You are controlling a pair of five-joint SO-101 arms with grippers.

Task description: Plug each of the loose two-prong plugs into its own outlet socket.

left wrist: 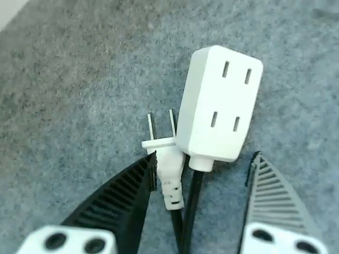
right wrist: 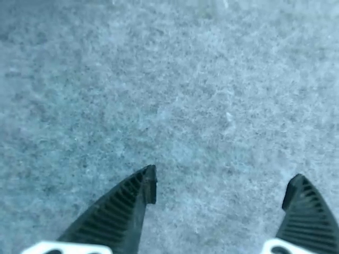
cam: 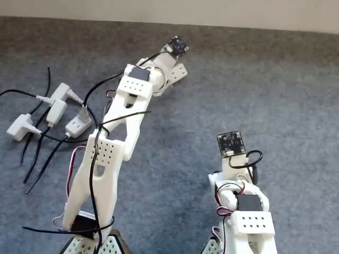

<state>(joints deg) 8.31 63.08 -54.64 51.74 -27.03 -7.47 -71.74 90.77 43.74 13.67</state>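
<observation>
**My left pincer [left wrist: 204, 170] spread around the plug [left wrist: 168, 169]**

The plug touched one finger [left wrist: 139, 182] and lay just beside the white socket block [left wrist: 218, 103], its prongs unplugged, on grey carpet [left wrist: 79, 79]. My right pincer [right wrist: 220, 185] gaped over the carpet.

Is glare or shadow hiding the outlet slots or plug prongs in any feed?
Left wrist view: no; the outlet is evenly lit, all four slots dark and visible, and the plug has both prongs clear against the carpet. High view: soft light, no hard shadows. Right wrist view: evenly lit carpet, no glare.
</observation>
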